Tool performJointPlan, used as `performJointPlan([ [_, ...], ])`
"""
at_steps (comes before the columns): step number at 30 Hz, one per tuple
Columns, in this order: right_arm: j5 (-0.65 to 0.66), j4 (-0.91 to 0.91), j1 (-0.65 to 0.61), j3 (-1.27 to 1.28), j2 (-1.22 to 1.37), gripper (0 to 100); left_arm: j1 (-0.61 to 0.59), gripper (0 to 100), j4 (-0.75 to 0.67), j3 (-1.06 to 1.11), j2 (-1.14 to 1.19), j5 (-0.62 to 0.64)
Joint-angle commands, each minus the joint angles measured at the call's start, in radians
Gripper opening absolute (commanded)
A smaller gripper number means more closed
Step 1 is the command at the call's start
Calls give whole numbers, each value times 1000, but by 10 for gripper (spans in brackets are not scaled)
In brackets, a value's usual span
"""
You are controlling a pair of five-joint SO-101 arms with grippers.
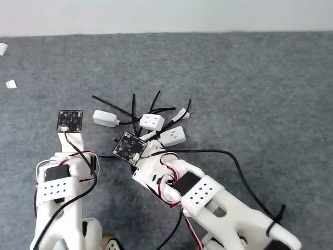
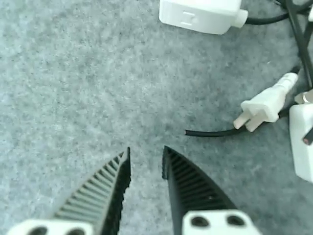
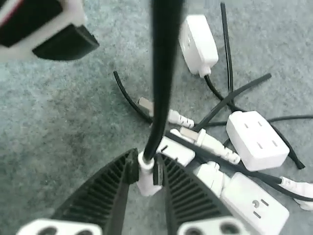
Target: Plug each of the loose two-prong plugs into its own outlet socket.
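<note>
My right gripper [image 3: 145, 169] is shut on a white plug [image 3: 146, 179] whose black cable [image 3: 162, 73] rises toward the camera; the plug hangs just above the carpet. Close by lie a white two-slot socket block [image 3: 257, 139], another white block [image 3: 198, 44] and a larger socket [image 3: 254, 203]. Two loose white plugs [image 3: 205, 140] [image 3: 171, 116] lie among the cables. My left gripper [image 2: 146, 156] stands open over bare carpet with nothing between its fingers. A two-prong white plug [image 2: 261, 107] lies ahead of it, and a white block [image 2: 200, 14] farther off.
From above, the socket blocks [image 1: 152, 121] [image 1: 173, 136] [image 1: 105, 118] and black cables [image 1: 156, 107] cluster at the table's middle, just past both arms. Grey carpet [image 1: 260, 78] surrounds them. Small white scraps [image 1: 10, 84] lie at the far left.
</note>
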Motion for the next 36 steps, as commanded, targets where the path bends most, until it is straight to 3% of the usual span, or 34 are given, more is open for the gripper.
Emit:
performJointPlan([
  [1,18,-16,1,-83,18,9,-5,104,-25,-50,-17,9],
  [17,-58,-15,-2,-97,18,9,-5,105,-25,-50,-15,9],
  [36,-6,-50,2,-95,77,9,-3,105,-26,-39,-15,9],
])
